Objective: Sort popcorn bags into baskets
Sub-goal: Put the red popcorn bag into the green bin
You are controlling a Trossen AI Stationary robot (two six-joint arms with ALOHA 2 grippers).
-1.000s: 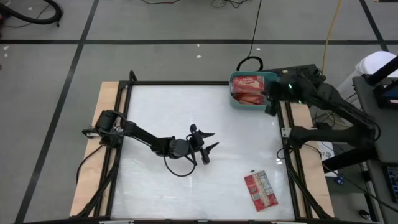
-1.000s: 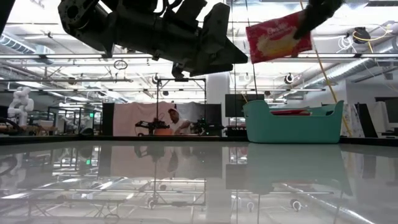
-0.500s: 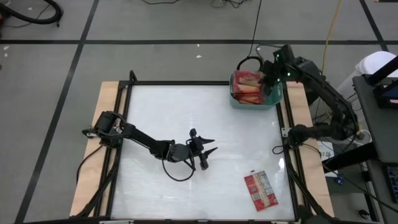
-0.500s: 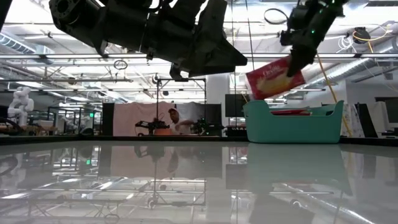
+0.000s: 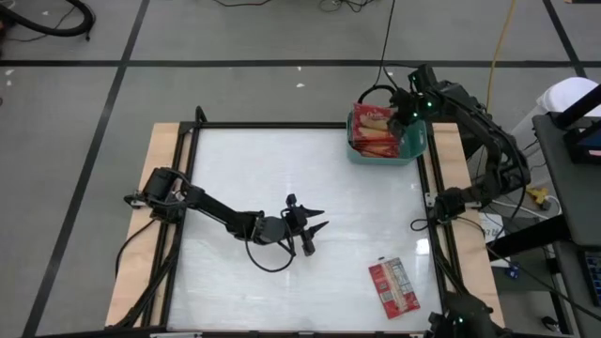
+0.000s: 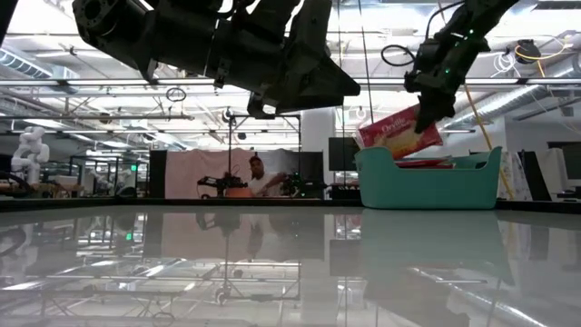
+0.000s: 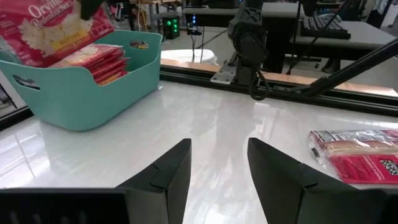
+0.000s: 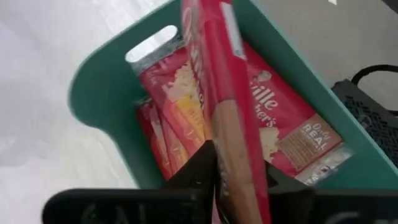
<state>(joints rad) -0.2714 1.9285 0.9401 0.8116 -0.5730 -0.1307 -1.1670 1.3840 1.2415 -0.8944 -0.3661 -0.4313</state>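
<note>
The light, flexible, slippery popcorn bag (image 8: 227, 118) is pinched at its edge by the right gripper (image 8: 239, 177), directly above the teal basket (image 8: 99, 93), and is judged best held there; the left gripper (image 7: 217, 165) is spread.

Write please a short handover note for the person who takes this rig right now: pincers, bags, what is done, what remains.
Right pincer: shut on a bag, tilted, hanging over the teal tub at the table's far right corner.
Left pincer: open, empty, above mid-table, waiting.
Done: several bags lie in the tub.
Left: release the held bag into the tub; then fetch the last bag, lying flat near the table's front right.
</note>
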